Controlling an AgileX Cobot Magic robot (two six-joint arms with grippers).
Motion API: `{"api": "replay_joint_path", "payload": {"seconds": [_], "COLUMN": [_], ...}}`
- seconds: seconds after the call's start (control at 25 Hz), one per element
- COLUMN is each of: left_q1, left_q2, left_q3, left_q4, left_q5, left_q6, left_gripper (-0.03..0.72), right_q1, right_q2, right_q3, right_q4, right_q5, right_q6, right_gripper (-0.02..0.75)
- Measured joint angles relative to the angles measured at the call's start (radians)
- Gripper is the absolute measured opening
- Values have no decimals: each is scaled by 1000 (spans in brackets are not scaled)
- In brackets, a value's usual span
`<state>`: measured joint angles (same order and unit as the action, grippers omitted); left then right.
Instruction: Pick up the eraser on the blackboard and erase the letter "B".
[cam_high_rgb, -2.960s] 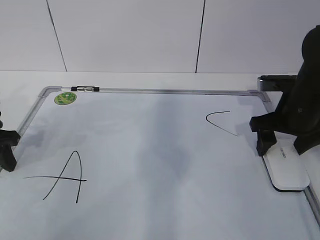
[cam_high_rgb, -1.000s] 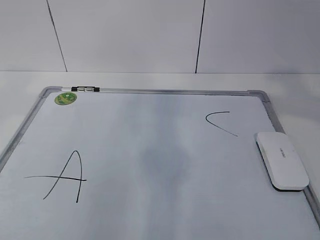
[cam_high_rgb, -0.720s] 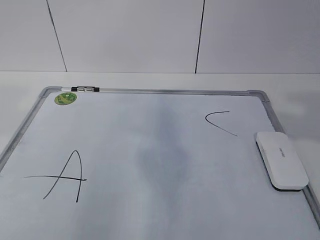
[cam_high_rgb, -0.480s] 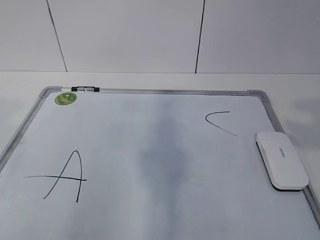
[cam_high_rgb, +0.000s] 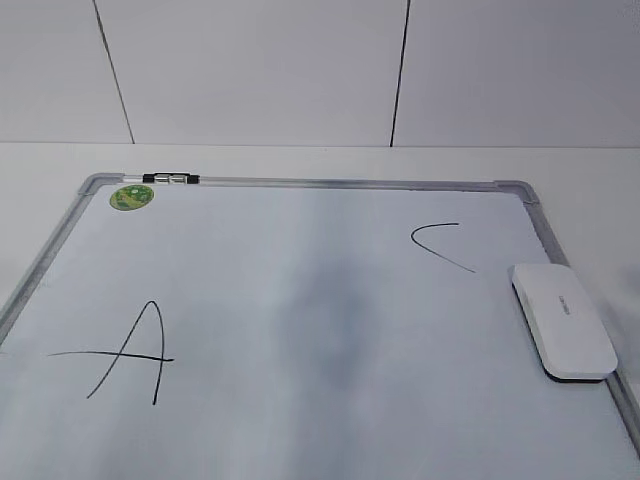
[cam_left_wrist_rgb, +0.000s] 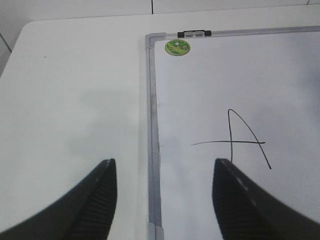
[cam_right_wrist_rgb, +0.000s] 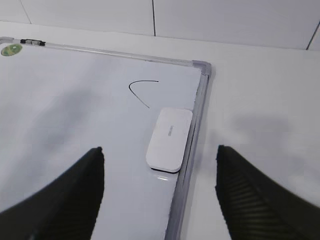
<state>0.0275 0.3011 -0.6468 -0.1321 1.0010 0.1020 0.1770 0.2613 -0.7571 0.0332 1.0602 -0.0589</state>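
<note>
The eraser (cam_high_rgb: 563, 320) is a white rounded block lying flat at the right edge of the whiteboard (cam_high_rgb: 300, 183), and nothing holds it. It also shows in the right wrist view (cam_right_wrist_rgb: 170, 138). My right gripper (cam_right_wrist_rgb: 159, 149) is open and empty, high up and drawn back from the eraser. My left gripper (cam_left_wrist_rgb: 164, 162) is open and empty above the board's left frame (cam_left_wrist_rgb: 151, 125). Neither gripper shows in the exterior view. No letter "B" is visible; a faint grey smudge (cam_high_rgb: 325, 320) marks the middle of the board.
A large letter "A" (cam_high_rgb: 135, 350) is at the board's front left and a curved "C" (cam_high_rgb: 440, 245) at the back right near the eraser. A round green sticker (cam_high_rgb: 130, 197) and a small clip (cam_high_rgb: 170, 178) sit at the back left corner.
Three seconds ago the right gripper stood at the eraser and the left arm at the board's left edge. Both have since left the exterior view. The eraser lies where it was.
</note>
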Motion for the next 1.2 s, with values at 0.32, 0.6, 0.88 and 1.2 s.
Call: {"api": "replay_joint_path", "payload": {"seconds": [0.32, 0.6, 0.88, 1.2], "left_q1": [0, 0, 0, 0], "left_q2": [-190, -292, -292, -292], "left_q3": [112, 132, 138, 138], "left_q4": [6, 49, 49, 49], "left_q5": [60, 104, 107, 107], "left_q6": [-2, -2, -2, -2], "left_gripper": [456, 454, 448, 417], "right_q1": [0, 0, 0, 0], "right_q2": [-230, -278, -278, -278], "right_q3": [196, 230, 240, 250], "right_q4": [7, 10, 4, -121], "right_q5": [-12, -3, 54, 85], "right_q6": [6, 6, 8, 26], "right_gripper": [548, 547, 547, 547]}}
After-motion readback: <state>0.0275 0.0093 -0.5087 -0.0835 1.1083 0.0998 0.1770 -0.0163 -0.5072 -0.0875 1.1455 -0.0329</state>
